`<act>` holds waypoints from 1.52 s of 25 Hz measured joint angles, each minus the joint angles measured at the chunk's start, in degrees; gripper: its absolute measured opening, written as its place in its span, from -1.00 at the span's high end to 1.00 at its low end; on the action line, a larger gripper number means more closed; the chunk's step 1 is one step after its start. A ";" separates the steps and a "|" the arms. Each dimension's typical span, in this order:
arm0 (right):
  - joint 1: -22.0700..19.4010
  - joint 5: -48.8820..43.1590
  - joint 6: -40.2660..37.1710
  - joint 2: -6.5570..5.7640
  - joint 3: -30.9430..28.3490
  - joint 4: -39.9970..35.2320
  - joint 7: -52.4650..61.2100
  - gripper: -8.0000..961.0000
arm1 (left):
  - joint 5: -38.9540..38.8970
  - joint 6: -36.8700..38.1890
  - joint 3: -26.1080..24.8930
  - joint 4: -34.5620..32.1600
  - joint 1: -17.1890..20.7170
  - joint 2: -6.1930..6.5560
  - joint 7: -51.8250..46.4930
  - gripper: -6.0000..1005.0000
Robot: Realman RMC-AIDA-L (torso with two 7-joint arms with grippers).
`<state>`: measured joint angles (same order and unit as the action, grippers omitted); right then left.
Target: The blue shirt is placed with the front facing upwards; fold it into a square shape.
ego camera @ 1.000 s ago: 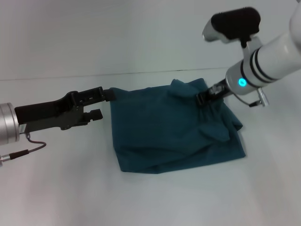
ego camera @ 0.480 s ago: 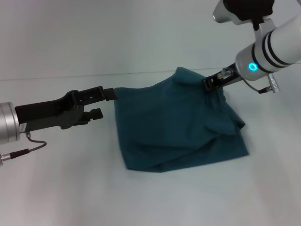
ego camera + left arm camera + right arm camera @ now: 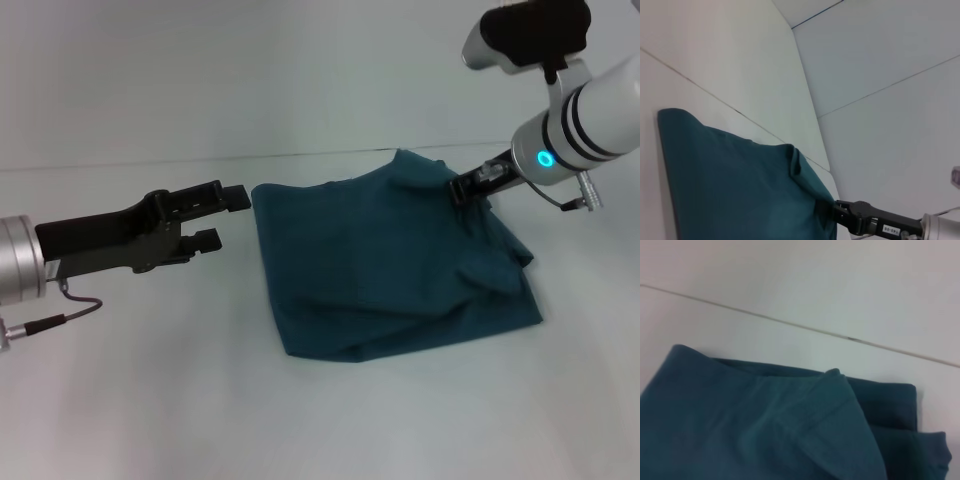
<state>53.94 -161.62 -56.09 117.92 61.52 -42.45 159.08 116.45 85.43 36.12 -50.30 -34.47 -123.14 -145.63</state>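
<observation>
The blue shirt (image 3: pixel 395 265) lies folded in a rough, rumpled square right of centre in the head view, on the white table (image 3: pixel 150 400), with only plain teal cloth showing. Its far right corner is lifted where the right gripper (image 3: pixel 468 186), in the upper right of the frame, is clamped on the fabric; folds bunch below that spot toward the right edge. The left gripper (image 3: pixel 222 217) sits at the left of the frame, its fingers (image 3: pixel 232 194) parted and empty, just beside the shirt's upper left corner without touching it. In the left wrist view the shirt (image 3: pixel 730 185) fills the lower left, with the right gripper (image 3: pixel 832 212) biting its far corner.
</observation>
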 joint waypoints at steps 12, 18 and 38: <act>0.78 -4.84 3.20 0.60 0.43 2.44 0.30 0.69 | -0.01 0.00 0.00 0.03 0.36 -0.25 0.00 -0.83; 1.07 -6.32 6.35 0.24 0.77 3.97 2.14 0.36 | 0.00 0.00 0.00 0.02 0.48 -0.26 0.00 -0.83; 2.04 -3.73 -0.49 -3.76 -2.71 1.76 5.72 0.29 | -1.69 0.16 -0.70 0.02 0.50 -0.17 -0.04 -0.83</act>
<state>55.98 -165.35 -56.58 114.17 58.81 -40.69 164.79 114.76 85.59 35.42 -50.28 -33.97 -123.31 -145.67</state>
